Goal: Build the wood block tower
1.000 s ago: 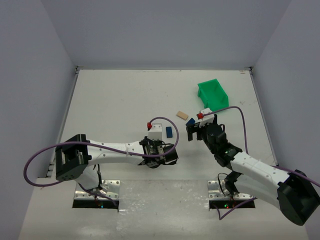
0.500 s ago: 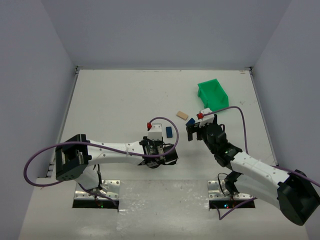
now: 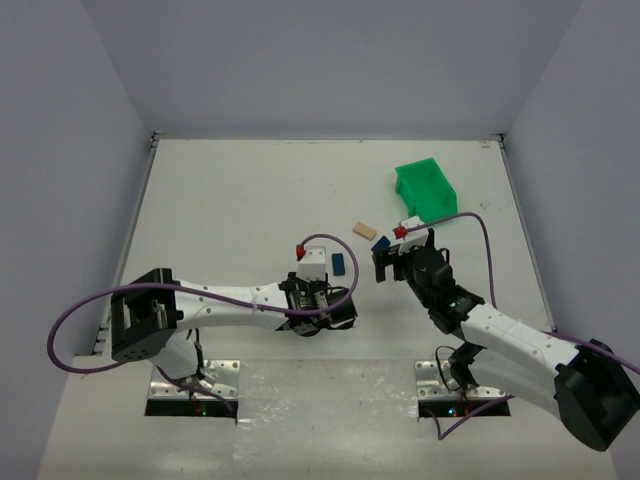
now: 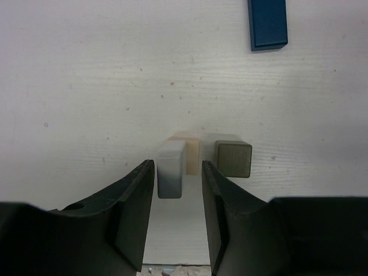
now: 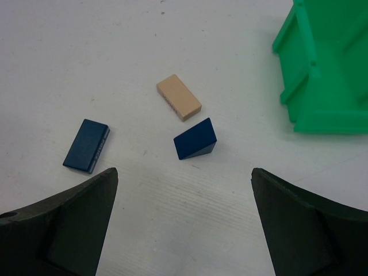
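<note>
Left wrist view shows the start of the wood block tower (image 4: 191, 154) as one low cluster on the desk (image 4: 86, 86), on the near side of the dark blue plank (image 4: 267, 23) and well apart from it; a grey block (image 4: 169, 169) stands touching a tan block (image 4: 192, 164), and a dark cube (image 4: 233, 159) sits just beside the tan one, with nothing visibly stacked on top; the left hand (image 4: 178, 164) is lowered over this cluster with its jaws narrowly parted, straddling the grey block, a strip of desk showing between that block and one finger, so it reads as open and not clamped; I judge the step in hand to be grasping or squaring up the grey block at the base; the next move calls for closing squarely on it without knocking the tan block or the cube; beyond the dark blue plank, towards the green bin (image 5: 328, 69), lie a tan plank (image 5: 179, 97) and a dark blue wedge (image 5: 195, 139), close together but apart; the right hand (image 5: 184, 172) hangs above them, spread wide and holding nothing; most of the build looks undone.
</note>
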You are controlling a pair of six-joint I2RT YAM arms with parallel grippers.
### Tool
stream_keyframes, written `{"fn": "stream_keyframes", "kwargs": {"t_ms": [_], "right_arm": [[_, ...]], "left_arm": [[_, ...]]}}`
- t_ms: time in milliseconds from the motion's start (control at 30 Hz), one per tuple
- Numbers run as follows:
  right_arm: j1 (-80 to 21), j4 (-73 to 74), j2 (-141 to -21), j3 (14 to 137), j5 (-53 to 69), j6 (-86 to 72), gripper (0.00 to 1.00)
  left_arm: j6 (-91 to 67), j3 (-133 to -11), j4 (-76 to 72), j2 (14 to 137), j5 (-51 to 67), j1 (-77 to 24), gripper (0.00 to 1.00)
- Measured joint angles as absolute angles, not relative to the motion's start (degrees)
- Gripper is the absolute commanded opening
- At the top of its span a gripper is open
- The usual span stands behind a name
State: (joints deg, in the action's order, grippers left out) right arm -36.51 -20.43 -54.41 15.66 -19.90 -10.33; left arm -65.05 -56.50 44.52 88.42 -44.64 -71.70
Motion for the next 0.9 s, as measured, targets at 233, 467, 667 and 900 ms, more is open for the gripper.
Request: {"fn": "stream_keyframes", "kwargs": {"t_ms": [233,467,667,900], "right_arm": [[-36.51,-19.83,-54.41,15.66,-19.92,-10.33,0.99],[-36.5,-18.86,-54.45,15.97,-19.94,-10.33,0.99],[-36.51,-18.76,-54.67,16.48,-19.97,-10.33,0.99],[-36.51,-18.74,-54.85,16.64,-20.01,-10.33,0.99]], "left_arm": [[-64.67,-56.18,44.04,88.42,-44.94,-71.72,0.36],[-63.63,-55.97,43.06,88.39,-45.25,-71.72,0.36],[-62.35,-54.76,41.65,87.94,-45.48,-71.72,0.37],[-61.5,-54.57,40.63,87.72,-45.5,-71.72,0.37]]}}
